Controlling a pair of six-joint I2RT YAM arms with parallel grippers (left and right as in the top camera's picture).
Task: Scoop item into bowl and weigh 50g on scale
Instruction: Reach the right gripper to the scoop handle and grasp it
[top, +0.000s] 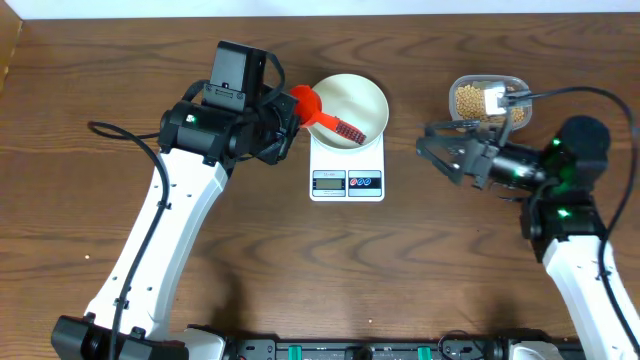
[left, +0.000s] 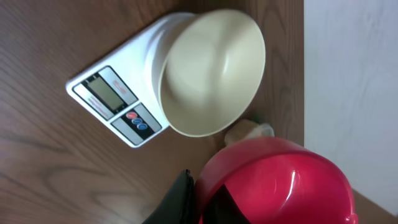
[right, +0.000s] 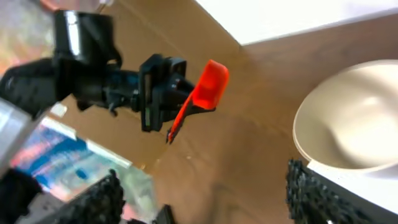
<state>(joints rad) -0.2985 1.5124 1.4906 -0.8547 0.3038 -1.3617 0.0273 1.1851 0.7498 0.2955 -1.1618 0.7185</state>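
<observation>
The white bowl (top: 357, 97) stands empty on the white scale (top: 347, 181), whose display and red and blue buttons face the front edge. My left gripper (top: 287, 122) is shut on a red scoop (top: 306, 100) just left of the bowl, with its handle reaching over the rim. In the left wrist view the scoop's cup (left: 280, 180) fills the lower right, below the bowl (left: 211, 74) and scale (left: 112, 102). The pale-tan beans (top: 470, 100) lie in a clear tub. My right gripper (top: 436, 150) hangs open between scale and tub, nothing between its fingers (right: 311, 190).
The clear plastic tub (top: 453, 100) sits at the back right, close behind the right arm. A black cable (top: 120, 132) loops from the left gripper and runs along the left arm. The table's far edge (top: 420, 14) meets a white surface.
</observation>
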